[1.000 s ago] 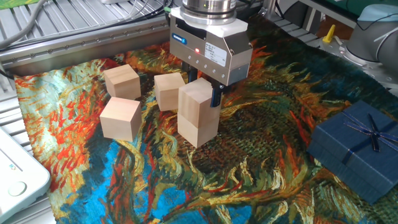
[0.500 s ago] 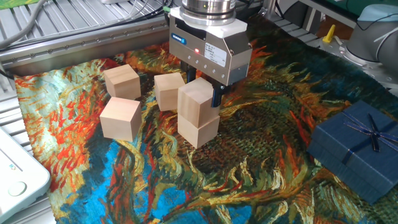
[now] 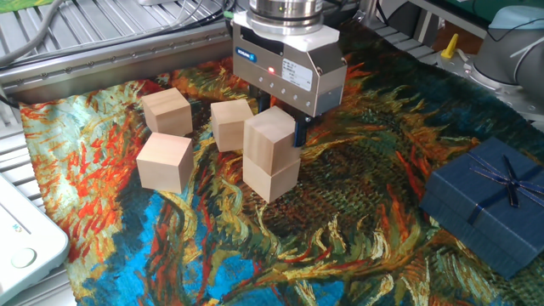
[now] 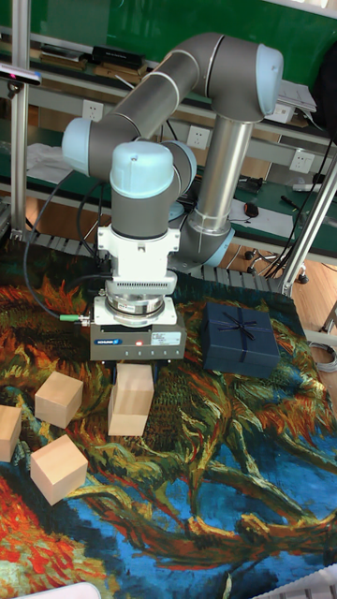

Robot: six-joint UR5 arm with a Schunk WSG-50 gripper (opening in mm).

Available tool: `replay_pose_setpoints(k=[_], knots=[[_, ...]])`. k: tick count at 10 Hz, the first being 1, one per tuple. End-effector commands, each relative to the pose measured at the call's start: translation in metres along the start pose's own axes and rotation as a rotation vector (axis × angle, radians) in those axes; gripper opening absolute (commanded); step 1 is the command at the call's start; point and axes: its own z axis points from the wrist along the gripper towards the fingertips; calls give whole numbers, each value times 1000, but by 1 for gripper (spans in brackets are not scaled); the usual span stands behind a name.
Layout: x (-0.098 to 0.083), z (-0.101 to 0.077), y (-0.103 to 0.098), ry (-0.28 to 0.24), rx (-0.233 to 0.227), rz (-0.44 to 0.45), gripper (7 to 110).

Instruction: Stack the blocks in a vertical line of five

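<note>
Two pale wooden blocks form a stack: the top block (image 3: 269, 140) (image 4: 134, 381) rests on the lower block (image 3: 272, 180) (image 4: 127, 415). My gripper (image 3: 278, 121) (image 4: 134, 370) hangs straight down over the top block, one finger on each side of it. The right finger (image 3: 299, 129) stands a sliver off the block's face, so the gripper reads as open. Three more blocks lie loose to the left: one at the back (image 3: 167, 110), one nearer the front (image 3: 164, 161) (image 4: 58, 465), and one just behind the stack (image 3: 231, 124).
A dark blue ribboned gift box (image 3: 486, 202) (image 4: 241, 338) sits to the right. A patterned cloth (image 3: 340, 238) covers the table. A white device (image 3: 21, 234) lies at the left front, with metal rails (image 3: 102, 51) behind it.
The right finger has edged slightly away from the top block. The top block has stayed in place. The other blocks have not moved.
</note>
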Motion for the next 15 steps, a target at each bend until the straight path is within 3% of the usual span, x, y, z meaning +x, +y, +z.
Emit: replay_pose_setpoints(k=[1, 4, 8, 10, 13, 15], knots=[[0, -4, 5, 1, -25, -10, 88], [1, -10, 2, 5, -20, -16, 88], [-3, -50, 12, 22, -45, -11, 88], [-7, -66, 16, 6, -65, -10, 88], [-24, -79, -21, -52, 45, -98, 88], [-24, -82, -24, -80, 36, -81, 88]])
